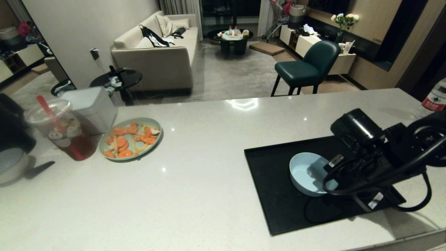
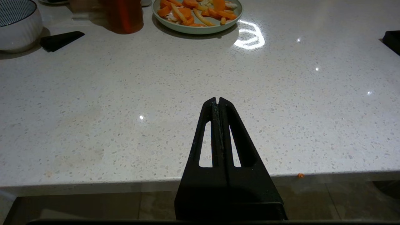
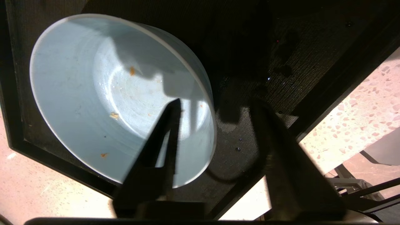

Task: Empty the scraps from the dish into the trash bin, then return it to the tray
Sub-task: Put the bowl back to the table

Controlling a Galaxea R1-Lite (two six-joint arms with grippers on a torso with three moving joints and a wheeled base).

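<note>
Right gripper (image 3: 215, 109) released, jaws apart astride the dish (image 3: 93, 93) rim, one finger inside. Dish sits on the tray (image 1: 275, 195), nearly empty. Judgement: withdraw upward, clear of rim. Left gripper (image 2: 218, 101) closed, parked at the counter (image 2: 125, 109) edge.

no readable text, red label on water bottle (image 1: 434, 99) too small to read

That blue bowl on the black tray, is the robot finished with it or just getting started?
Nearly finished, it seems. The blue bowl stands on the black tray and holds only a few tiny crumbs, so the emptying looks done. In hand: the right gripper is open with one finger inside the rim and one outside, apparently letting go. Left: pulling that arm clear. The left gripper sits shut over the counter.
</note>
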